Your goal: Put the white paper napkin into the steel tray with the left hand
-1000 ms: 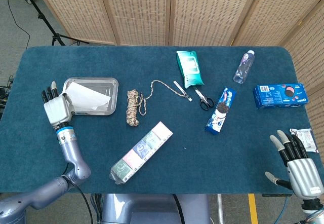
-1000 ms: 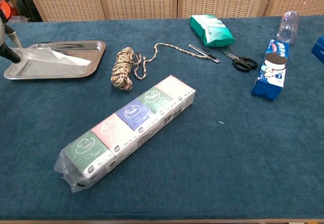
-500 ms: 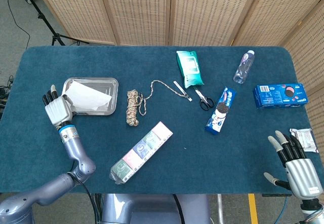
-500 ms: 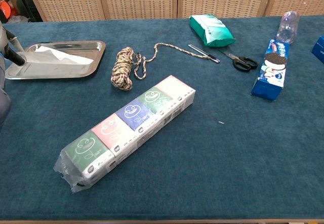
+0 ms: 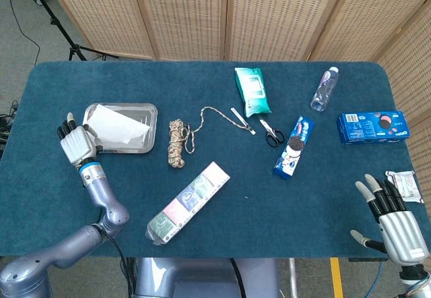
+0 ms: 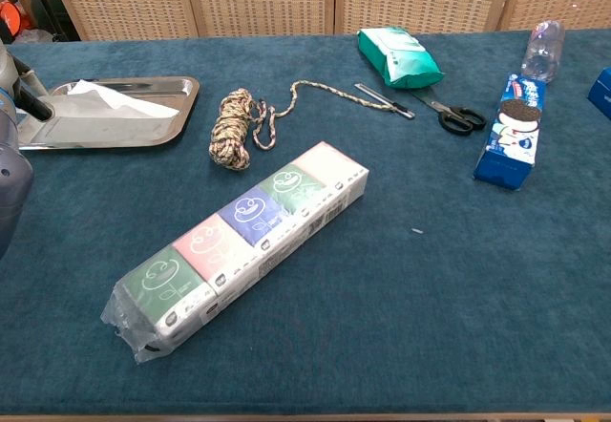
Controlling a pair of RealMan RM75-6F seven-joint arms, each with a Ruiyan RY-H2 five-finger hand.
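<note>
Napkin (image 5: 115, 124) lies in the tray (image 5: 149, 113), left-centre of the head view; its upper-left corner laps over the tray rim. Left hand (image 5: 77, 141) sits just beside the tray's lower-left corner, back of hand to camera, fingers pointing up frame and holding nothing that I can see (napkin corner looks close to the thumb side, contact unclear). The chest view catches a dark fingertip and part of the grey hand and wrist at the far left edge. Right hand (image 5: 394, 218) is at lower right, fingers spread, empty. Rope (image 5: 178, 143) sits right of the tray, tissue pack (image 5: 188, 202) below it.
</note>
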